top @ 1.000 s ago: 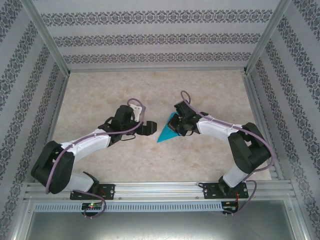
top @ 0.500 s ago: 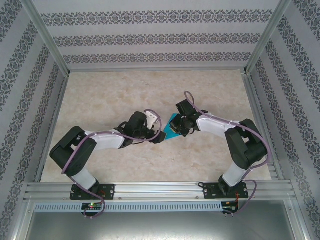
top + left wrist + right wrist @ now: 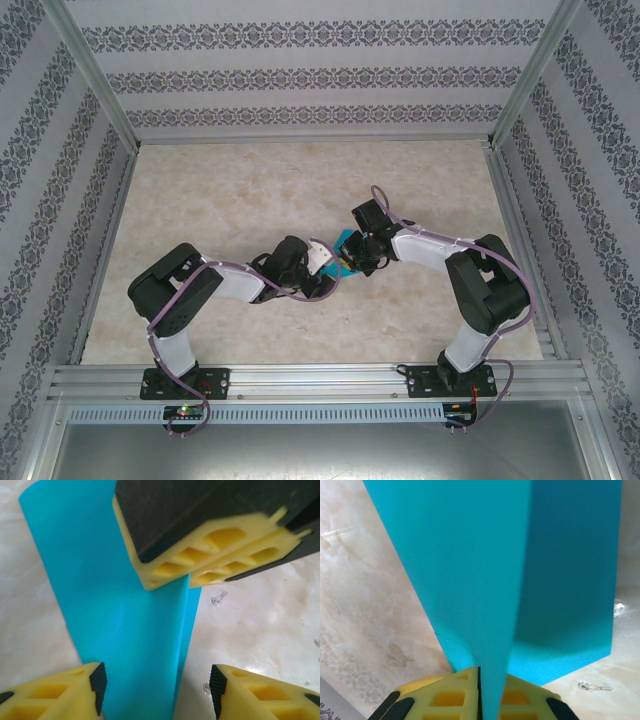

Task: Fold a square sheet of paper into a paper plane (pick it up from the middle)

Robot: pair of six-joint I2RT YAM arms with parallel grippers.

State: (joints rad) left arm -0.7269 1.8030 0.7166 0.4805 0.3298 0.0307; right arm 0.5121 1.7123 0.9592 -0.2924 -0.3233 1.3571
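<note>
Your right jaws are clamped shut on the sheet of paper [image 3: 470,555], pinching a folded ridge so the teal layers stand up from them over the desk [image 3: 250,190]. That grip looks meant to keep the crease from slipping. Just beside the right jaws, your left jaws stand partly open with a strip of the paper between them. One pad [image 3: 97,682] sits at the paper's edge and the other is apart from it, so nothing is gripped there yet. I'd judge they are placed for a second hold close to the right jaws, to stop the fold springing open.
</note>
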